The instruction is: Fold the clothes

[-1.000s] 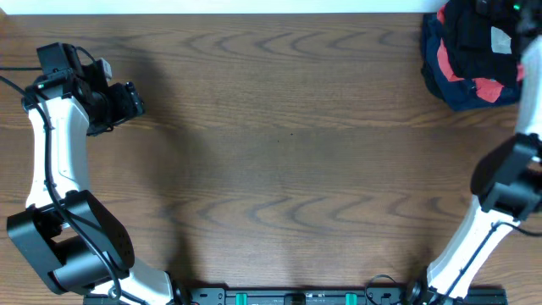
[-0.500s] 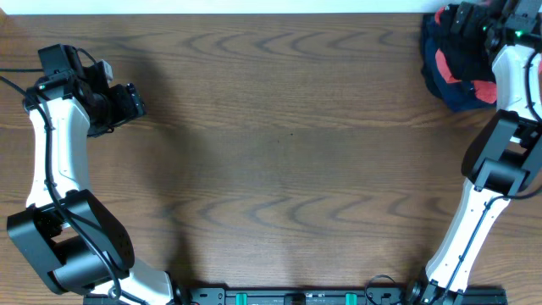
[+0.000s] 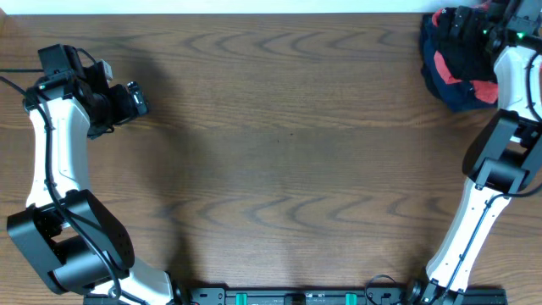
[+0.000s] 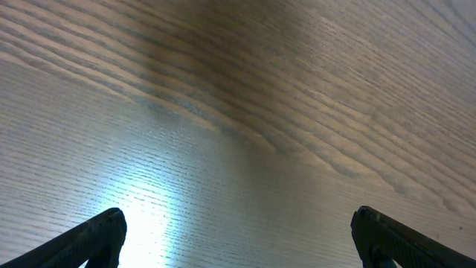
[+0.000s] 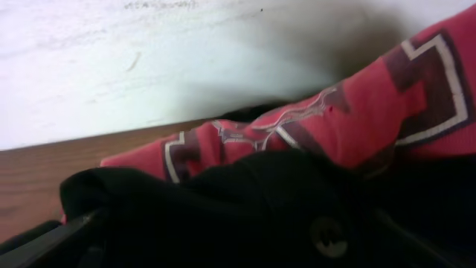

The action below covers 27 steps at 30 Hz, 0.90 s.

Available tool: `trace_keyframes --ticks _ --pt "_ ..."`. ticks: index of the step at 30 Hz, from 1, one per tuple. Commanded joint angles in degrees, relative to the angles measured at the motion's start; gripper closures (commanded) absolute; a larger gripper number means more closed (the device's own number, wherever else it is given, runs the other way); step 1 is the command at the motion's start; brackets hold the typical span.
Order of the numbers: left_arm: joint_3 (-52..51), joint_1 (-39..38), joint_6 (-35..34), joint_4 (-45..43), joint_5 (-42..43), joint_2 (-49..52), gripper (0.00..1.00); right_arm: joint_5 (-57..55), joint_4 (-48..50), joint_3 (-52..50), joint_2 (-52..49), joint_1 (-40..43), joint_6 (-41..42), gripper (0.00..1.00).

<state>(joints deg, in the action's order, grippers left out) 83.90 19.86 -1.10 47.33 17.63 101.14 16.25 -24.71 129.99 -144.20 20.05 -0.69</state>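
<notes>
The black garment (image 3: 464,52) lies crumpled on top of a pile at the table's far right corner. In the right wrist view the black garment (image 5: 245,216) fills the lower frame, and its small white logo (image 5: 327,237) shows. My right gripper (image 3: 471,19) is down on the pile. Its fingers (image 5: 238,249) are spread wide at the frame's lower corners, with black fabric between them. My left gripper (image 3: 135,100) is open and empty over bare wood at the far left, and the left wrist view shows its fingers (image 4: 238,234) apart above the table.
A red shirt with white lettering (image 3: 484,88) (image 5: 357,126) and a navy garment (image 3: 447,97) lie under the black one in the same pile. A white wall (image 5: 186,59) runs just behind the table's far edge. Bare brown tabletop (image 3: 288,152) lies between the arms.
My right arm has come down over the pile, and its gripper now rests on the black garment and covers the white label. My left gripper has barely shifted.
</notes>
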Motion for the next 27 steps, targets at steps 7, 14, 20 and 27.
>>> trace_keyframes --ticks 7,14,20,27 --pt "-0.48 0.04 -0.02 -0.02 -0.28 -1.16 0.02 2.62 -7.26 -2.27 22.69 1.38 -6.21 0.01" --pt "-0.48 0.04 -0.02 -0.02 -0.28 -1.16 0.02 3.39 -20.83 -2.27 39.95 -0.13 -5.29 0.01" --pt "-0.48 0.04 -0.02 -0.02 -0.28 -1.16 0.02 7.02 -34.05 -2.27 51.28 -1.42 7.48 0.01" --pt "-0.48 0.04 -0.02 -0.02 -0.28 -1.16 0.02 7.34 -44.57 -2.27 60.17 -1.70 9.44 0.01"
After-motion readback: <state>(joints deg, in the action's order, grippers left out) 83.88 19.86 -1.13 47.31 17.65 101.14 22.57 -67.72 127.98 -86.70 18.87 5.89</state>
